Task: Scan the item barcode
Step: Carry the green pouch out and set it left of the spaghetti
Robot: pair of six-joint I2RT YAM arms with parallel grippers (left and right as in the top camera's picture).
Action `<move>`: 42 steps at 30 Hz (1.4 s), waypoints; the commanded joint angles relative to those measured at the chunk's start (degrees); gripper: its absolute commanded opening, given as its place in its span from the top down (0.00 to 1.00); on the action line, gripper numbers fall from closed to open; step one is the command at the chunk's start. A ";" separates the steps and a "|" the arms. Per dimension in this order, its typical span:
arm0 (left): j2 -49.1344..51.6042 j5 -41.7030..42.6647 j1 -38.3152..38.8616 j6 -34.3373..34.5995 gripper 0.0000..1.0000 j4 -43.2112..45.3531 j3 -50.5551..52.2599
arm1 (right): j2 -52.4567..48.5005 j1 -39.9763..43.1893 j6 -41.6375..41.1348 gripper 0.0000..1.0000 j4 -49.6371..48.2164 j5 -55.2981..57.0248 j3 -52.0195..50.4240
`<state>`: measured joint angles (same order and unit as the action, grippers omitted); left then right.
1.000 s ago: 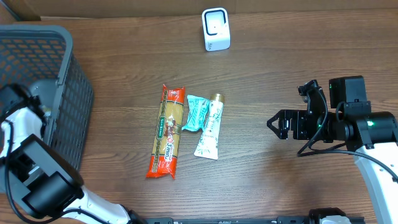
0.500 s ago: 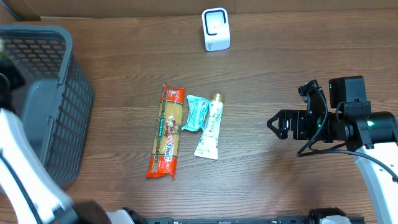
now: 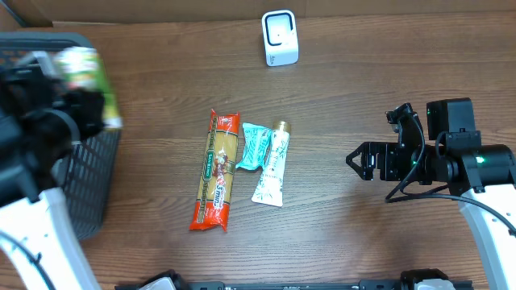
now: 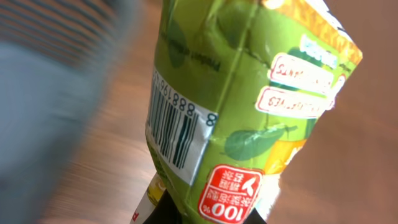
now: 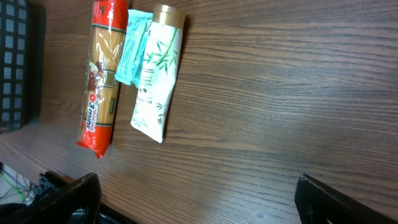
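My left claw [image 3: 78,106] grips a green pouch [image 4: 249,93] by the tabletop's [image 3: 339,234] left edge; my right claw [image 3: 355,159] stands open.

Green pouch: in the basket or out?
Out: the left pincer grips the green pouch raised over the basket rim, barcode showing.
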<state>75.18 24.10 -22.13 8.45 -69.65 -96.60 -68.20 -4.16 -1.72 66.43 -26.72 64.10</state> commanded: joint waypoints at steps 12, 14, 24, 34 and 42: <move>12.79 -23.43 22.08 -3.08 0.96 6.93 19.87 | 0.02 -0.28 0.09 0.00 0.57 0.15 -0.02; 15.37 -23.65 22.58 -2.73 0.96 9.14 21.99 | 0.02 -0.28 0.09 0.00 0.52 0.15 -0.02; 27.65 -18.14 24.11 0.81 0.75 12.74 25.73 | 0.02 -0.28 0.09 0.00 0.46 0.15 -0.02; 29.11 -16.76 26.58 0.85 0.14 9.35 21.38 | 0.02 -0.28 0.00 0.00 -0.37 -1.99 -0.02; 23.74 -16.76 26.23 0.52 0.11 -2.84 -0.66 | -0.55 -1.55 -4.59 0.04 -5.01 -7.30 -0.02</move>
<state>103.79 6.68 4.40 9.06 -70.70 -88.23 -68.23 -4.40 -3.95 62.65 -31.73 64.10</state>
